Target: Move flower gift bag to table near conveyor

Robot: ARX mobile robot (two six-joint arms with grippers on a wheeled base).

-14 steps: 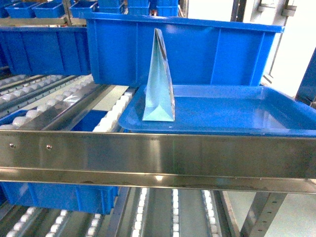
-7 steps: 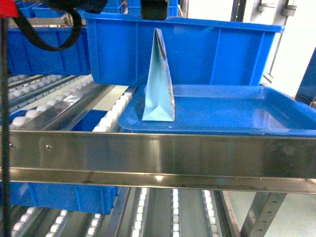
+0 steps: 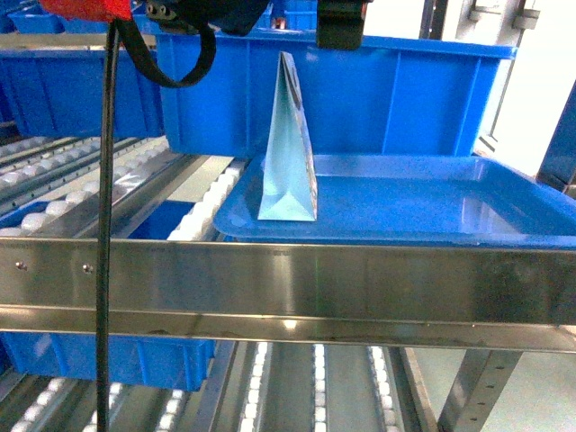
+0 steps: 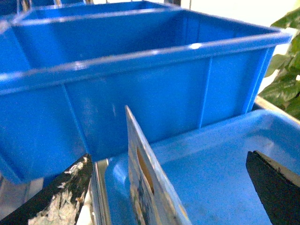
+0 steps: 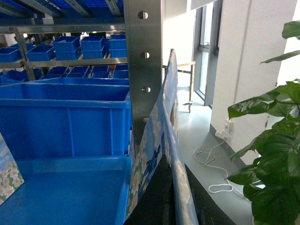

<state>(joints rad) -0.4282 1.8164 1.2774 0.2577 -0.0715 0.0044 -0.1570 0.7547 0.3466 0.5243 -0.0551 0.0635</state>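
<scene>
1. Steel conveyor (image 3: 108, 184) lanes are seen; the flower gift bag (image 3: 288, 153) is stood in a blue tray (image 3: 432, 236) there.
2. It is flanked by the left fingers (image 4: 61, 197), spread wide; nothing is gripped.
3. Whether the right fingers (image 5: 154, 201) are clenched cannot be told.
4. Nothing is done yet: gripping, lifting and carrying to the worktop are left.

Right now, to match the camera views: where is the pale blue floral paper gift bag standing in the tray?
Head: pale blue floral paper gift bag upright, centre-left, in shallow blue tray.
Left wrist: its top edge, bottom centre.
Right wrist: only a corner, lower-left edge; a second floral bag fills the centre.
Shared landmark: deep blue plastic bin behind it.
</scene>
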